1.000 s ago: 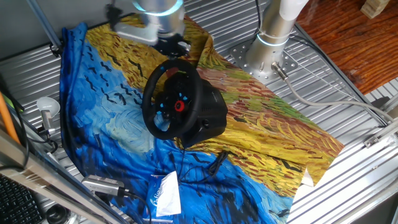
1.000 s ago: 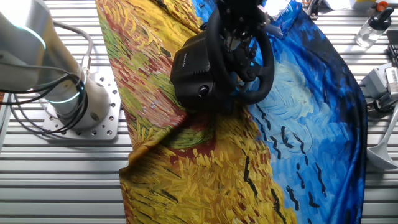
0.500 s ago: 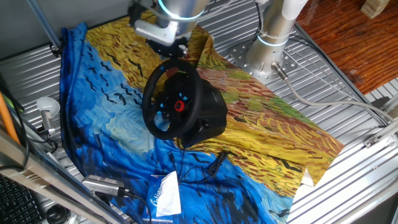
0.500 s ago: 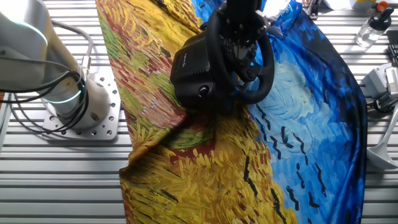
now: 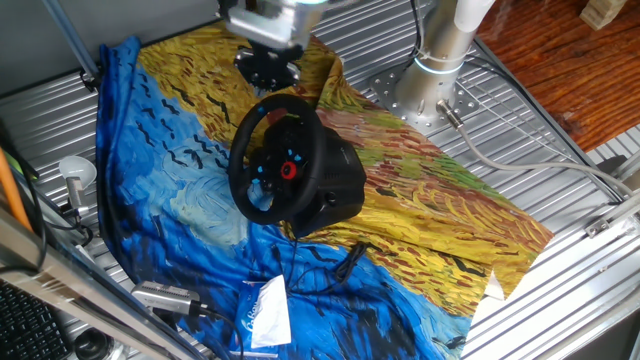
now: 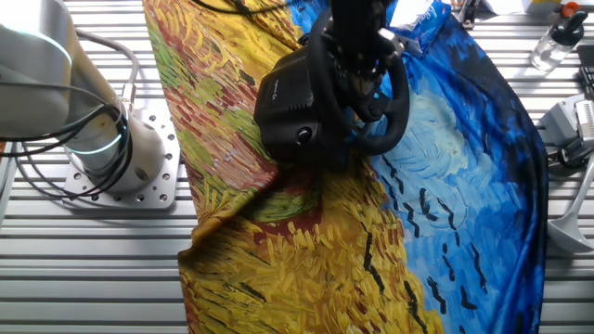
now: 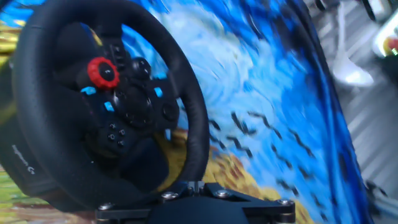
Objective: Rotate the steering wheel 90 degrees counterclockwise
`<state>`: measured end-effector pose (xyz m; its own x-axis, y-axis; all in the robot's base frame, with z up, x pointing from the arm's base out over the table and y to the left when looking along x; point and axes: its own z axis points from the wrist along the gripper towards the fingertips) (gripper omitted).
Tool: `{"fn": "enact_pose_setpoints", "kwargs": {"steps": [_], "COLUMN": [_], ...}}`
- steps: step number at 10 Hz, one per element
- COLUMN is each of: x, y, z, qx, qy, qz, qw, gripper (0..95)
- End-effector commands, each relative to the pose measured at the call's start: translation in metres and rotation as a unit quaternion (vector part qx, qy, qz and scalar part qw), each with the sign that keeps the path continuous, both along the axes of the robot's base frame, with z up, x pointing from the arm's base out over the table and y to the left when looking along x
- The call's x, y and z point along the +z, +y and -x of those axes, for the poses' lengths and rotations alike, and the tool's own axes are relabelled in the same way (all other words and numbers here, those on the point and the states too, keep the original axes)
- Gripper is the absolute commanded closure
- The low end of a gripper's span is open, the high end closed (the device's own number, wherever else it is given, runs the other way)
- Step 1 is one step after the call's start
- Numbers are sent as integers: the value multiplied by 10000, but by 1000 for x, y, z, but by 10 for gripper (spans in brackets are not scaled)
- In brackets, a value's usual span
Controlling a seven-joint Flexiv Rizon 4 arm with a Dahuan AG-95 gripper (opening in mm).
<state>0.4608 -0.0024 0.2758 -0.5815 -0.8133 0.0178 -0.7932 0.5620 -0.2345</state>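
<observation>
You cannot read any text here. In the hand view, the steering wheel point(image 7: 106, 106) has a small pale mark on the lower left of its base, but it is too blurred to tell what it says.

Steering wheel point(image 5: 273, 158) stands on its base point(image 5: 335, 185), upon the cloth point(image 5: 430, 195) over the table point(image 5: 560, 290). Gripper point(image 5: 266, 72) hangs above the wheel's upper rim, apart. Arm's mount point(image 5: 425, 85) sits behind. A cable point(image 5: 330, 268) lies before the base.
</observation>
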Motion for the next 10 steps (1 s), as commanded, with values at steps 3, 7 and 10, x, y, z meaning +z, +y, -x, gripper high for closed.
{"fn": "enact_pose_setpoints", "kwargs": {"steps": [3,7,10], "x": [-3,-3,-3], "y": [8,11,12], "z": [-3,-2,-1], "qx": [-292,-123,-256], "qy": [1767,1736,1700], "qz": [-1252,-831,-511], "qw": [9758,9812,9838], "gripper": [950,950,950]}}
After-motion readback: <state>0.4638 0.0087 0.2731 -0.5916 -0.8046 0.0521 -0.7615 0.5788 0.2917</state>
